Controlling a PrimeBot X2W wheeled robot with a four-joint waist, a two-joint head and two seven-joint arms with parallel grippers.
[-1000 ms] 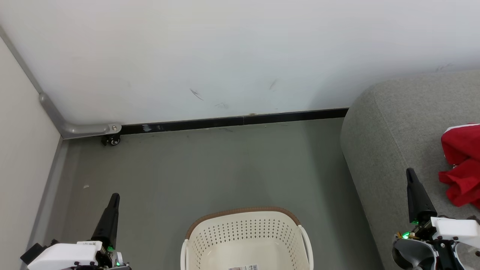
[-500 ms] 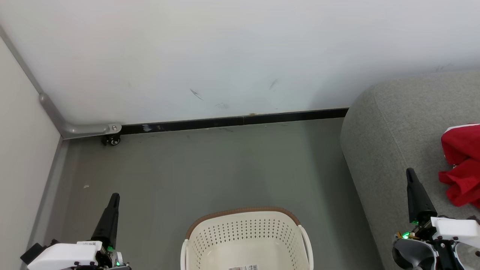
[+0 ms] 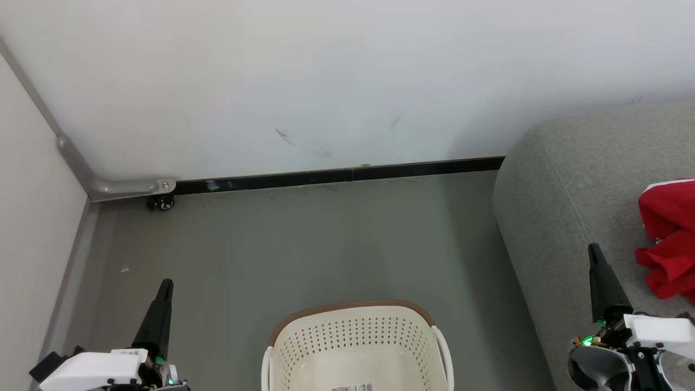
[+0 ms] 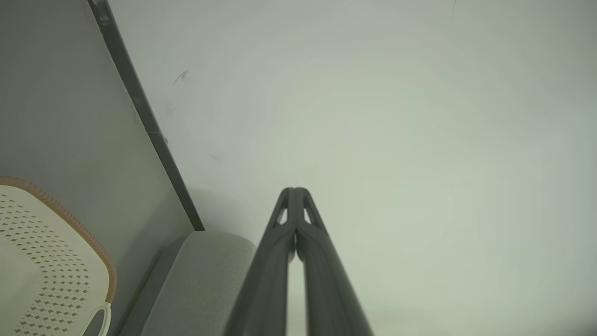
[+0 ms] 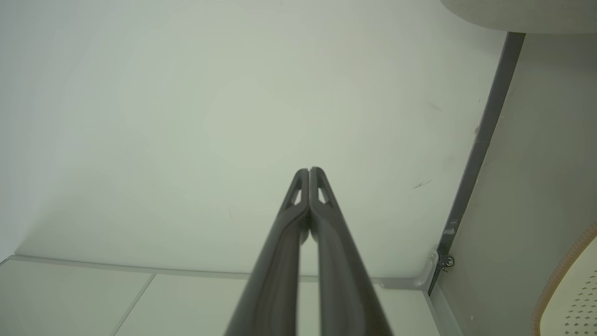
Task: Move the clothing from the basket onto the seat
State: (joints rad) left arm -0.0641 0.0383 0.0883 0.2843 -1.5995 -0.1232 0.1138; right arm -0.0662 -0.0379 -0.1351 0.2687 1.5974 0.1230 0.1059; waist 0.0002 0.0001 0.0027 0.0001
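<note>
"Since you're on the head camera, what do you have?"

"I have the basket [image 3: 355, 339], cream perforated plastic with a ribbed brown rim, standing on the smooth grey floor [image 3: 298, 244], a small label [image 3: 353, 388] on its bottom. The clothing [image 3: 669, 244], crumpled bright red fabric with white trim, lies on the seat [image 3: 570, 190], grey woven upholstery with a rounded corner."

"And the arms?"

"My left claw [image 3: 166, 284] points up, left of the basket and apart from it, long dark fingers pressed together. My right claw [image 3: 594, 248] points up over the seat, near the clothing without touching, tips likewise pressed together."
</note>
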